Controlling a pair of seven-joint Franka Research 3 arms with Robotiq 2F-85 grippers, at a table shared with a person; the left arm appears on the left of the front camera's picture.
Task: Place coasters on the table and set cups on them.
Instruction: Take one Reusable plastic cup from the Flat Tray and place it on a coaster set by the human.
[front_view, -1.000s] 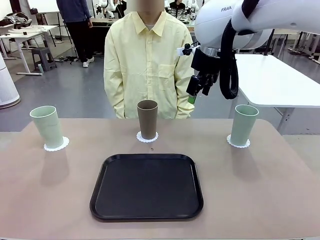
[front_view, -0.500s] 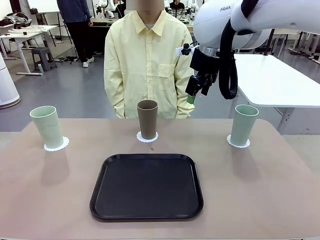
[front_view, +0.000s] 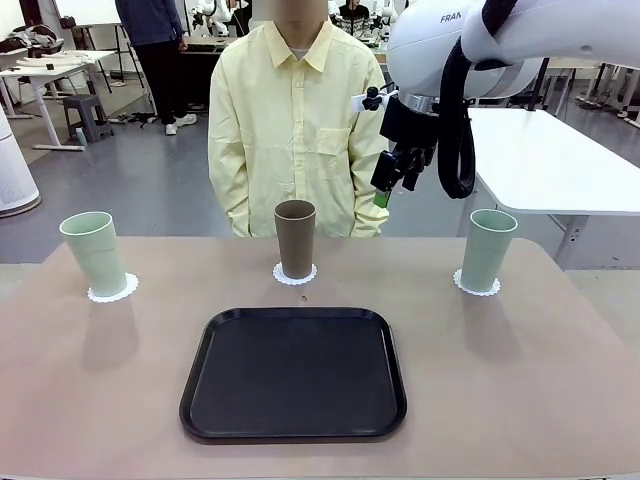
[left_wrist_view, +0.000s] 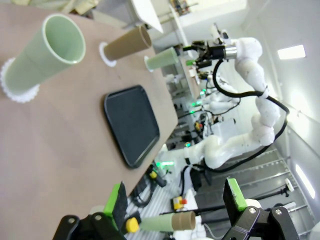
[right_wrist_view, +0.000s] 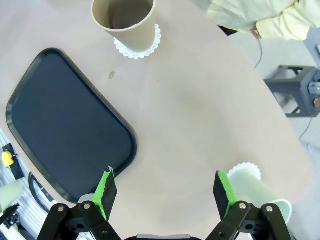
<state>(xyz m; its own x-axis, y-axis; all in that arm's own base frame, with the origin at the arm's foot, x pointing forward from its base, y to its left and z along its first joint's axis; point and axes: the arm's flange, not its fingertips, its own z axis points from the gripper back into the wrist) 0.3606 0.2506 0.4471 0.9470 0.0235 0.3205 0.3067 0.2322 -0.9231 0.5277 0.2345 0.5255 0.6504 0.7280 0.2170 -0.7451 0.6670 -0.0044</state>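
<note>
Three cups stand upright on the beige table (front_view: 520, 380), each on its own lacy white coaster. A mint cup (front_view: 93, 252) stands on the left coaster (front_view: 112, 290), the brown cup (front_view: 295, 238) on the middle coaster (front_view: 295, 274), and another mint cup (front_view: 488, 250) on the right coaster (front_view: 477, 287). My right gripper (front_view: 395, 180) hangs open high above the table, between the brown cup and the right cup, and holds nothing. Below its green pads (right_wrist_view: 106, 187) lie the brown cup (right_wrist_view: 124, 17) and the right mint cup (right_wrist_view: 255, 192). My left gripper (left_wrist_view: 175, 200) is open and empty, well away from the left cup (left_wrist_view: 45, 55).
A black tray (front_view: 294, 372) with nothing on it lies in the middle of the table, nearer my side. A person in a pale yellow shirt (front_view: 295, 120) stands at the far edge behind the brown cup. A white table (front_view: 550, 160) stands at the back right.
My right arm has not moved. The cups, coasters and tray have not moved.
</note>
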